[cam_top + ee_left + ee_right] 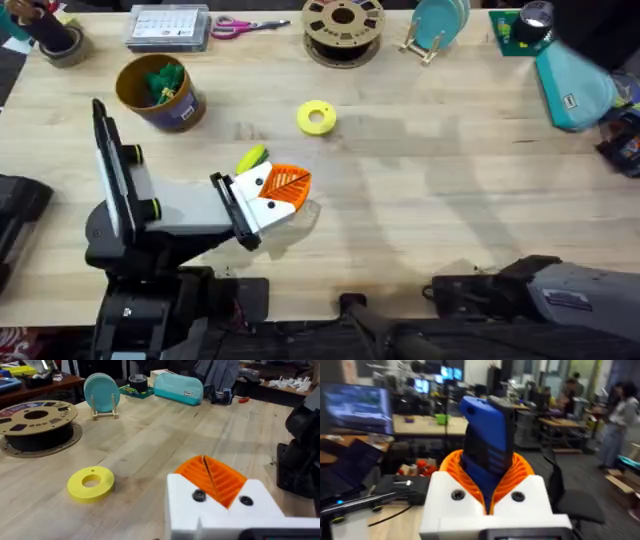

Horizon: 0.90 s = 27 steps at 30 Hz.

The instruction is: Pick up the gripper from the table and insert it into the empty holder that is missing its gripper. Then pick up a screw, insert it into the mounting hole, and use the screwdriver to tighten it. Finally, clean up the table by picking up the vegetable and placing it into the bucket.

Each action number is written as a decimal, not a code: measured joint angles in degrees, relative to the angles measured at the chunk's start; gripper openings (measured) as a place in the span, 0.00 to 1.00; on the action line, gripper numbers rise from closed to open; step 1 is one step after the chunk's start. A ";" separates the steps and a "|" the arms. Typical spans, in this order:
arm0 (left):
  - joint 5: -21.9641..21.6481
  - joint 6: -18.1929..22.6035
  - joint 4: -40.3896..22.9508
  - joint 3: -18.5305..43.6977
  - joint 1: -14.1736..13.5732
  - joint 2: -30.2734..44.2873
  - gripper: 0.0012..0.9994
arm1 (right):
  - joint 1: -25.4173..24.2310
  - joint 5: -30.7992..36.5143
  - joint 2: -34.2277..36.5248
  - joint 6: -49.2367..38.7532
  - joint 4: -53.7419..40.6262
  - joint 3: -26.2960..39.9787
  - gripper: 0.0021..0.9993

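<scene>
Mustard bucket (160,93) with green leafy bunch (165,80)

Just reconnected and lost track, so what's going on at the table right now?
The right tool is clamped on the blue cylindrical electric screwdriver, facing out into the room. The left tool, shut and empty, is low over the wooden table beside the small yellow-green toy vegetable. The round mustard-brown bucket holds a darker green leafy bunch, not that vegetable yet.
</scene>
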 joint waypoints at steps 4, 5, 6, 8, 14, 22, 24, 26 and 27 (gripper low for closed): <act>0.00 0.00 0.00 0.00 0.00 -0.01 0.01 | 0.00 -2.09 0.00 6.29 10.95 -6.24 0.02; 0.00 0.00 0.00 0.00 0.00 0.00 0.01 | 0.00 -2.71 0.02 7.61 12.97 -7.60 0.02; 0.00 0.00 0.00 0.00 0.00 0.00 0.01 | 0.00 -3.28 0.02 8.75 14.78 -8.76 0.02; 0.00 0.00 0.00 0.00 0.00 -0.01 0.01 | 0.02 -4.52 0.02 11.23 18.51 -10.88 0.02; 0.00 0.00 0.00 0.00 0.00 0.00 0.01 | 2.96 -5.81 0.02 14.94 22.50 -12.82 0.02; 0.00 0.00 0.00 0.00 0.00 0.00 0.01 | 8.61 -7.08 0.02 15.89 22.78 -12.84 0.02; 0.00 0.00 0.00 0.00 0.00 -0.01 0.01 | 9.48 -7.68 0.02 15.87 22.80 -12.84 0.02; 0.00 0.00 0.00 0.00 0.00 0.00 0.01 | 10.27 -8.45 0.02 15.71 22.82 -12.84 0.02; 0.00 0.00 0.00 0.00 0.00 0.00 0.01 | 10.61 -8.72 0.02 15.65 22.83 -12.84 0.02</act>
